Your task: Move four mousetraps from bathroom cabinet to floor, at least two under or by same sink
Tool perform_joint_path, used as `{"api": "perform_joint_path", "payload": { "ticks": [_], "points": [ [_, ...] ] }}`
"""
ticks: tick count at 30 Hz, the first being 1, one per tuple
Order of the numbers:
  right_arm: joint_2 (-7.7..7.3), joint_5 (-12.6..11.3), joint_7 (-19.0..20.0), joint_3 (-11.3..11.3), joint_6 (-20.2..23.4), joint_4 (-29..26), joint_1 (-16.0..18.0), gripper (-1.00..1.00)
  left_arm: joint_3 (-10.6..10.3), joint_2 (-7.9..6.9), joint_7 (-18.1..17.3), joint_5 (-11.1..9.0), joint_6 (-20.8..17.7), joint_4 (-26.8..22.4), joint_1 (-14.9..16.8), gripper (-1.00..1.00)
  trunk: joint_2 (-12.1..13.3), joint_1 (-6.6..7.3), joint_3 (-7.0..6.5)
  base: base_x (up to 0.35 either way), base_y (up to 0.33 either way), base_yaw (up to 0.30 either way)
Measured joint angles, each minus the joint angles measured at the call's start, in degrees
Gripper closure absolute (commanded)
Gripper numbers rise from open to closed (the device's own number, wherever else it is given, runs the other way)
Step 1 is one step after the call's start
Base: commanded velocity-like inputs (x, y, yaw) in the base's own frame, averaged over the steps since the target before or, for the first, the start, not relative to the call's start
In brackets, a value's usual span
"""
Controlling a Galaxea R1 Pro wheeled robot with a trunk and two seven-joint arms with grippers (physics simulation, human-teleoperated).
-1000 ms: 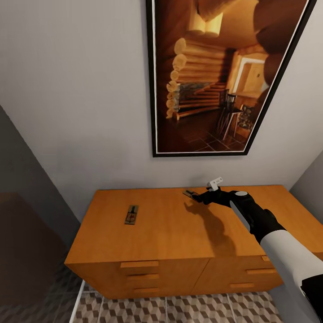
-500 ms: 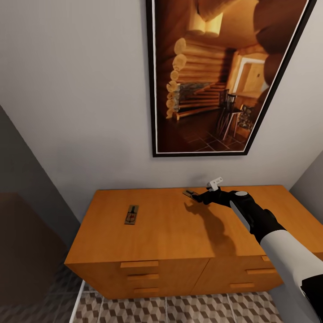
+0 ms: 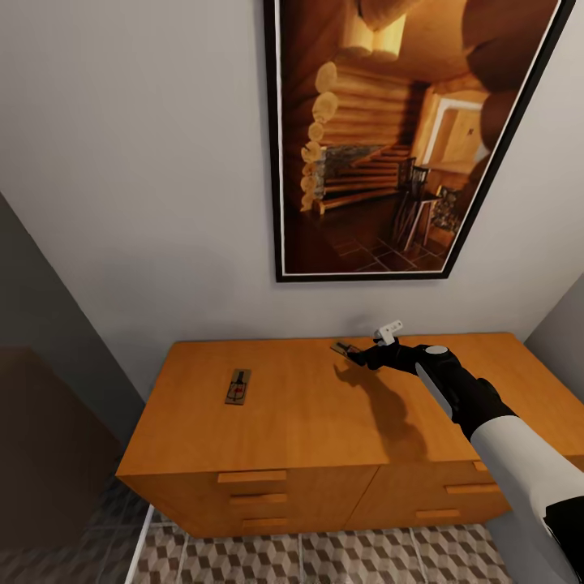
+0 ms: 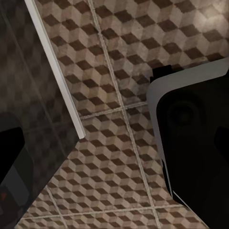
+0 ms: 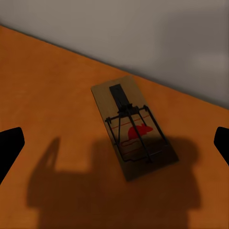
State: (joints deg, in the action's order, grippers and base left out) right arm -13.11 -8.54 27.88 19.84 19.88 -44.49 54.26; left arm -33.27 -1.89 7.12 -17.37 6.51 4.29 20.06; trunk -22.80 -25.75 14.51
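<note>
Above, in the head view, my right hand [image 3: 358, 354] reaches over the rear part of the cabinet [image 3: 308, 405] top, close to the grey wall [image 3: 146, 162]. Just ahead of its fingertips lies one mousetrap [image 3: 344, 349], flat on the wood near the back edge. My right wrist view shows this same mousetrap [image 5: 134, 127] from above: a brown board with a dark wire frame and a red mouse mark, set at an angle to the wall line. Both dark fingertips [image 5: 9, 148] of my right hand sit far apart at opposite edges of that picture, so the hand is spread wide and holds nothing, and the trap lies between them in the shadow of the hand. A second mousetrap [image 3: 237, 388] lies flat on the cabinet's left half, well apart from the first. A large framed picture [image 3: 389, 138] of a log interior hangs on the wall above the cabinet. Patterned bathroom floor [image 3: 324, 556] shows below the drawer fronts. My left wrist view looks onto the same cube-patterned floor [image 4: 114, 71], crossed by a white strip [image 4: 55, 71]; whether my left hand is spread or pressed together I cannot tell.
</note>
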Motion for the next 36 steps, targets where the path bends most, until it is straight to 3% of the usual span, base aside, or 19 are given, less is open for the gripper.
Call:
{"api": "perform_joint_path", "payload": {
  "ticks": [26, 36],
  "points": [
    [0.00, 0.00, 0.00, 0.00, -0.01, 0.00, 0.00, -1.00, 0.00, 0.00, 0.00, 0.00, 0.00, 0.00, 0.00, -1.00, 0.00, 0.00, 1.96, 0.000, 0.000, 0.000],
    [0.00, 0.00, 0.00, 0.00, -0.04, 0.00, 0.00, -1.00, 0.00, 0.00, 0.00, 0.00, 0.00, 0.00, 0.00, -1.00, -0.01, 0.00, 2.14, 0.000, 0.000, 0.000]
  ]
}}
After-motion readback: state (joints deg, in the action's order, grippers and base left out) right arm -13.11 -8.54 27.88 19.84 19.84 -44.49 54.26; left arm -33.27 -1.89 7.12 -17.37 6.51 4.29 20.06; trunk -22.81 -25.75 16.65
